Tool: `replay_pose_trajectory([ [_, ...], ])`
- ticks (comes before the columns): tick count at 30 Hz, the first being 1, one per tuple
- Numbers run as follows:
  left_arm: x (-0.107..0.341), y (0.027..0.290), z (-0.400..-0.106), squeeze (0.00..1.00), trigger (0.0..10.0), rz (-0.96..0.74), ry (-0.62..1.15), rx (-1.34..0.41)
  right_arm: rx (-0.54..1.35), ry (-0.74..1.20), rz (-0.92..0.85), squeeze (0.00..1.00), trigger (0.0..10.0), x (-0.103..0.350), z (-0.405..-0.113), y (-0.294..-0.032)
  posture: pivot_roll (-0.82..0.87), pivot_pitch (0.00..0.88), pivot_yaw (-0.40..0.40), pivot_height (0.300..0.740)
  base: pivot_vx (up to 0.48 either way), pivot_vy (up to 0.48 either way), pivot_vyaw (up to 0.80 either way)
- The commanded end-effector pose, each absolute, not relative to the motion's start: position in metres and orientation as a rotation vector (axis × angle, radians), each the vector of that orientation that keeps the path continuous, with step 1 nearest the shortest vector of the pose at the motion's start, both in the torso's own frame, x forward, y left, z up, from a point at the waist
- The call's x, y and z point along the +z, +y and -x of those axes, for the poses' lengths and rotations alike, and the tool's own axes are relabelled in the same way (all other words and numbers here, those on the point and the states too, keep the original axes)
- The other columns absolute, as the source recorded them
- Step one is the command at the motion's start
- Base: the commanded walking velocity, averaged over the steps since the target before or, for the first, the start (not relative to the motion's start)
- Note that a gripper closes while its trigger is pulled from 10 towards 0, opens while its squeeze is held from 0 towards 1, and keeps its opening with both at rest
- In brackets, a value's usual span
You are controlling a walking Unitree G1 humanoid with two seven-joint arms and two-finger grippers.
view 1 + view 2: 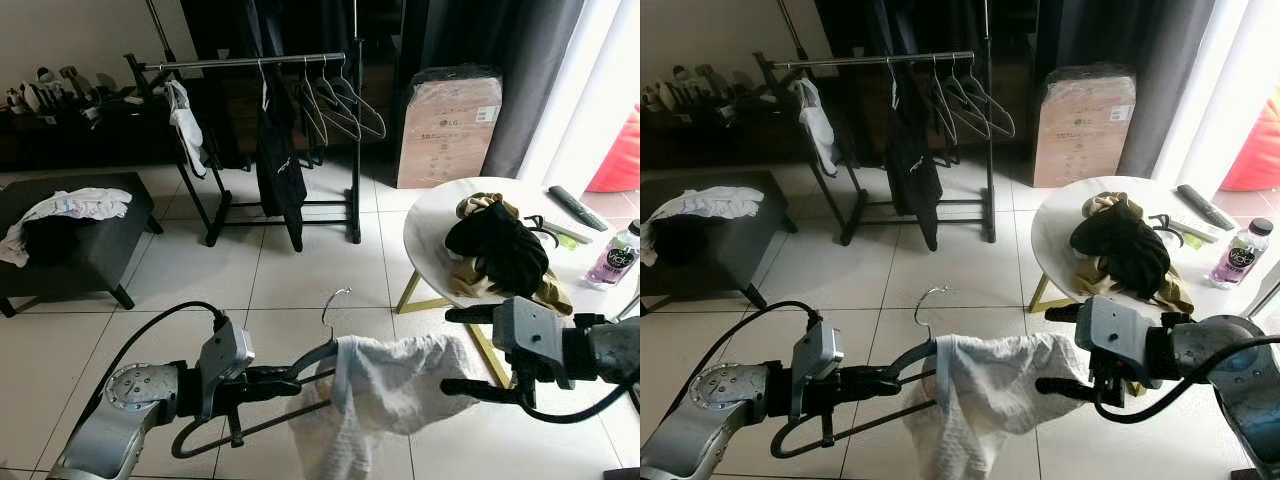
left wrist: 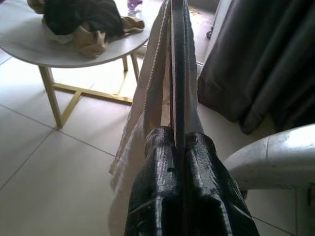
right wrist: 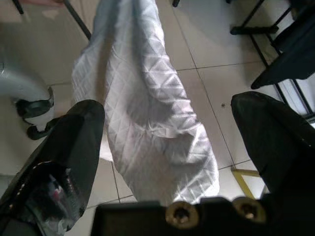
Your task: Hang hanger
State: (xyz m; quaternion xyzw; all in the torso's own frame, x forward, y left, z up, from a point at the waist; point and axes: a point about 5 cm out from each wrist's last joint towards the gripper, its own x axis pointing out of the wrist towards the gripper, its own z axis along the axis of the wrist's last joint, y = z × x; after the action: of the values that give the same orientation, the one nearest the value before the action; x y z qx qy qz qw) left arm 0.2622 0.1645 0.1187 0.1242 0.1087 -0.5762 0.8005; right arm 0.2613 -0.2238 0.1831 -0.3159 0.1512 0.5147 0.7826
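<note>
We see the hanger (image 1: 300, 385) with a white quilted garment (image 1: 375, 395) draped on it, held low over the tiled floor (image 1: 290, 275), well short of the clothes rack (image 1: 255, 62). Left gripper (image 1: 285, 383) fingers pinch the hanger's end. Right gripper (image 1: 470, 350) fingers spread wide beside the garment, not gripping. Round white counter (image 1: 425, 235) beside the right gripper carries piled clothes (image 1: 500, 250).
</note>
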Motion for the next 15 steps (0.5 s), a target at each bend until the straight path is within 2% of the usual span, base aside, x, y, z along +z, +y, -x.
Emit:
replay_pose_trajectory([
  [1,0.122,0.166,-0.263,0.00,10.0,-0.276,0.234,-1.269,1.107,0.296,0.689,1.00,10.0,0.194,-0.263,-0.230,-0.12,0.074,0.043,0.740,0.000,0.000,0.00],
  [6,0.118,0.169,-0.260,0.00,10.0,-0.319,0.260,-1.322,1.177,0.354,0.709,1.00,10.0,0.178,-0.257,-0.229,-0.13,0.079,0.050,0.740,0.000,0.000,0.00],
  [7,0.118,0.168,-0.261,0.00,10.0,-0.333,0.248,-1.327,1.178,0.319,0.721,0.96,10.0,0.175,-0.258,-0.223,-0.13,0.077,0.051,0.740,0.000,0.000,0.00],
  [8,0.118,0.167,-0.261,0.00,10.0,-0.340,0.236,-1.332,1.172,0.309,0.706,0.00,10.0,0.175,-0.260,-0.221,-0.13,0.071,0.054,0.740,0.000,0.000,0.00],
  [14,0.121,0.158,-0.263,0.00,10.0,-0.377,0.154,-1.380,1.171,0.315,0.643,0.00,10.0,0.166,-0.260,-0.215,-0.13,0.033,0.053,0.740,0.000,0.000,0.00],
  [15,0.120,0.157,-0.263,0.00,10.0,-0.385,0.162,-1.414,1.173,0.321,0.627,0.20,10.0,0.163,-0.259,-0.214,-0.13,0.031,0.053,0.740,0.000,0.000,0.00],
])
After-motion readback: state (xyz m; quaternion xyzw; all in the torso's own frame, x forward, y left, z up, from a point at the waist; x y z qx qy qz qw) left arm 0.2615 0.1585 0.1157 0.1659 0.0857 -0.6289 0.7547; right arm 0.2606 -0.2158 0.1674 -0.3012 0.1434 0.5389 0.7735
